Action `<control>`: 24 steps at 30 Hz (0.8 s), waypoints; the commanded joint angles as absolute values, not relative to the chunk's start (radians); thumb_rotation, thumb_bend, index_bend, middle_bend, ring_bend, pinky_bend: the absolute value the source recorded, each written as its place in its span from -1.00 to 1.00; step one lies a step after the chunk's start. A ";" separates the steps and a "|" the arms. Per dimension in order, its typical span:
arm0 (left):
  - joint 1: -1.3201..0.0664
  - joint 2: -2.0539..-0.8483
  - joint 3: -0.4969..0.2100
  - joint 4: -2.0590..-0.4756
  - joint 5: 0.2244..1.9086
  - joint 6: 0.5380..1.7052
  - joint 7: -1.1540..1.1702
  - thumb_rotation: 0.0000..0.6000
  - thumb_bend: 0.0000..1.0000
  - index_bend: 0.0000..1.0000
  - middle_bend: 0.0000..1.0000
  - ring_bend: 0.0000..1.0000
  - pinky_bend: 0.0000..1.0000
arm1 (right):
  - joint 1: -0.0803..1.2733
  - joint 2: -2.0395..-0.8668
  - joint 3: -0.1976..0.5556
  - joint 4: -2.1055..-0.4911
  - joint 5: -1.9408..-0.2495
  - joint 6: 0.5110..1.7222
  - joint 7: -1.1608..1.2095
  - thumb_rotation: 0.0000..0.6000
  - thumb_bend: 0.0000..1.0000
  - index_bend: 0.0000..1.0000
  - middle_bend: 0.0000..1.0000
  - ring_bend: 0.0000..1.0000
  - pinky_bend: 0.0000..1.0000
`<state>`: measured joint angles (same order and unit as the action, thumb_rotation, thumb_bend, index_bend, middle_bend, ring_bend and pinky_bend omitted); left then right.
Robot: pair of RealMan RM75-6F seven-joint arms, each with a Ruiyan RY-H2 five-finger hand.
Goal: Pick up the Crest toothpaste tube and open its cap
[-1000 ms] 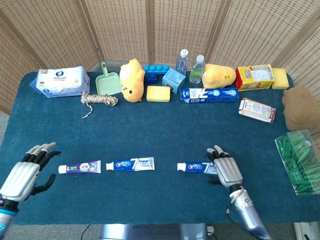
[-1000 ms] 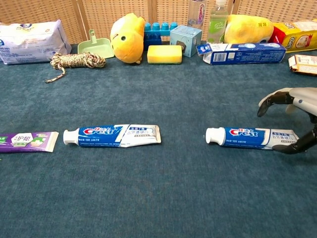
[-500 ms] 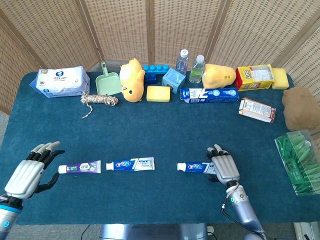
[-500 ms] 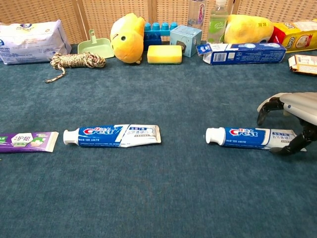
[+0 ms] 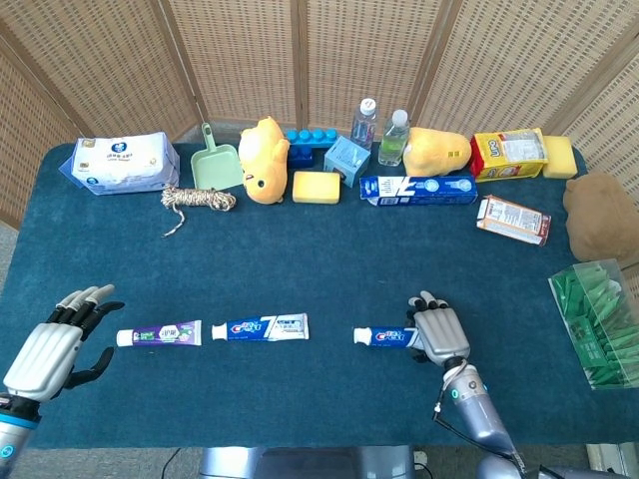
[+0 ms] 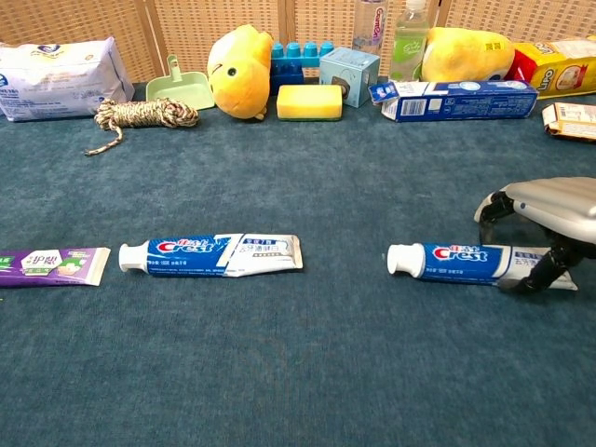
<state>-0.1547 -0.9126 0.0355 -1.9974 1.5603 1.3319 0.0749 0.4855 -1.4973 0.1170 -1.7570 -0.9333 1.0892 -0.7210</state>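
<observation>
The Crest tube [image 6: 456, 261] lies flat near the right front of the table [image 5: 329, 259], cap [image 6: 402, 259] pointing left. The right hand [image 6: 545, 223] arches over its crimped tail, fingers curled down around it; whether it grips yet I cannot tell. The tube is probably light, soft and slick, best held mid-body. The cloth looks grippy. The left hand [image 5: 55, 344] hovers open, far left.

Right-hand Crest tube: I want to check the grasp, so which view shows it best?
The chest view: the Crest tube lies side-on, cap left, label readable, with the right hand arched over its tail and fingers either side. In the head view, the hand covers much of the tube.
</observation>
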 commanded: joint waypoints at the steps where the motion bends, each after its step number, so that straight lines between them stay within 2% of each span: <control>1: -0.147 -0.906 0.040 -1.995 1.566 1.343 0.063 1.00 -0.20 -0.65 -0.90 -0.86 -0.84 | 0.513 -1.500 0.131 -1.765 -0.909 1.077 -0.725 1.00 -0.29 0.30 -0.28 -0.55 -0.45; 6: -0.136 -0.898 0.047 -1.997 1.577 1.359 0.050 1.00 -0.20 -0.66 -0.90 -0.86 -0.84 | 0.525 -1.491 0.147 -1.762 -0.934 1.066 -0.652 1.00 -0.21 0.69 0.07 -0.16 0.03; 9: -0.132 -0.896 0.051 -1.999 1.581 1.363 0.046 1.00 -0.20 -0.67 -0.90 -0.86 -0.84 | 0.525 -1.481 0.149 -1.758 -0.947 1.050 -0.598 1.00 -0.16 0.79 0.19 0.00 0.22; 17: -0.128 -0.892 0.054 -2.008 1.594 1.370 0.044 1.00 -0.20 -0.69 -0.90 -0.86 -0.84 | 0.517 -1.451 0.147 -1.747 -0.992 1.014 -0.463 1.00 -0.10 0.84 0.37 0.24 0.51; 24: -0.133 -0.888 0.051 -2.025 1.608 1.373 0.051 1.00 -0.20 -0.71 -0.90 -0.86 -0.84 | 0.505 -1.389 0.185 -1.765 -1.008 0.922 -0.221 1.00 -0.10 0.85 0.51 0.46 0.69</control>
